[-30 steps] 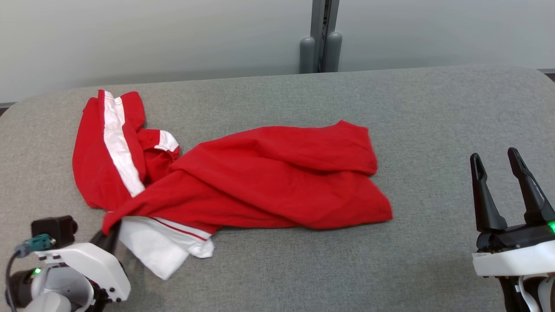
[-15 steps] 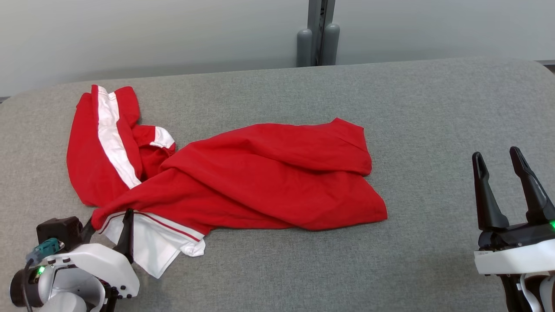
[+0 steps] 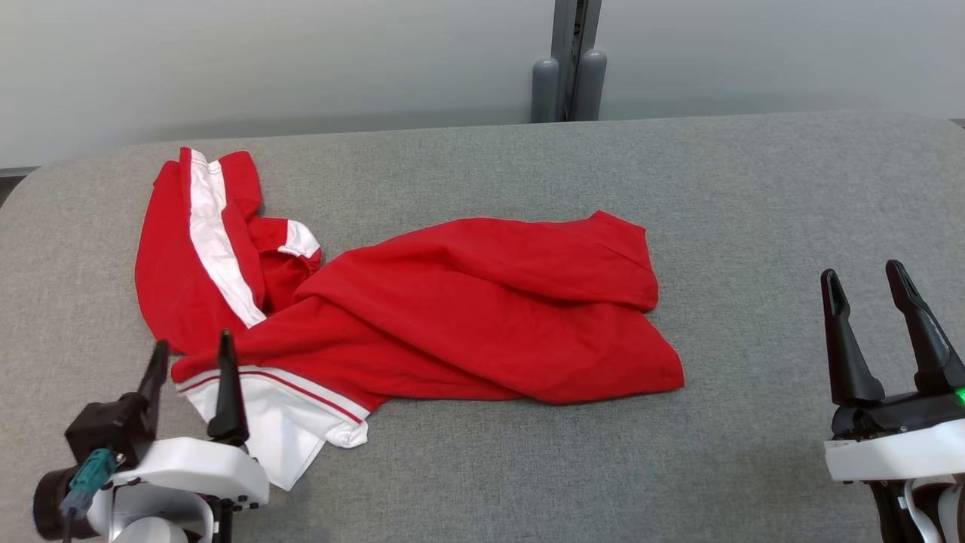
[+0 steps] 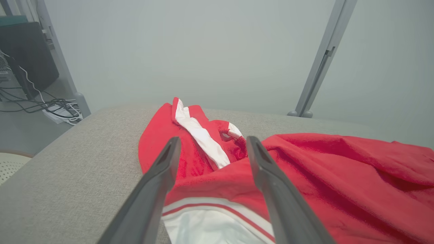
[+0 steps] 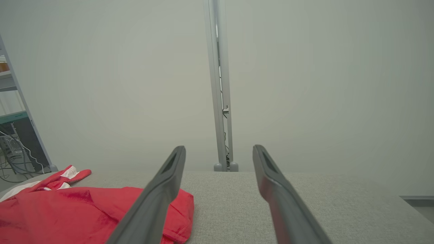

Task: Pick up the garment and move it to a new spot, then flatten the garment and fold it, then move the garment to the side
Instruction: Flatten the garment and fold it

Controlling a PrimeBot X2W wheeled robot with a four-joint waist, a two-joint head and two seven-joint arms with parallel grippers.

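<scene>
A crumpled red garment (image 3: 467, 317) with white stripes and a white hem lies on the grey table (image 3: 754, 196), spread from the far left to the middle. My left gripper (image 3: 192, 347) stands open at the near left, its fingers just over the garment's white-and-red hem corner, holding nothing. The left wrist view has the garment (image 4: 339, 176) lying between and beyond the spread fingers (image 4: 159, 176). My right gripper (image 3: 863, 275) stands open at the near right, well clear of the cloth. Its wrist view catches the garment's right end (image 5: 84, 210) at lower left.
A grey post with two rounded feet (image 3: 567, 83) stands behind the table's far edge against a pale wall. Cables and a dark box (image 4: 27, 54) sit on the floor off the table's left end. Bare grey table stretches right of the garment.
My left gripper was shut on the garment's hem corner and has opened and let it go. The hem now lies flat on the table. The right gripper stays open.
</scene>
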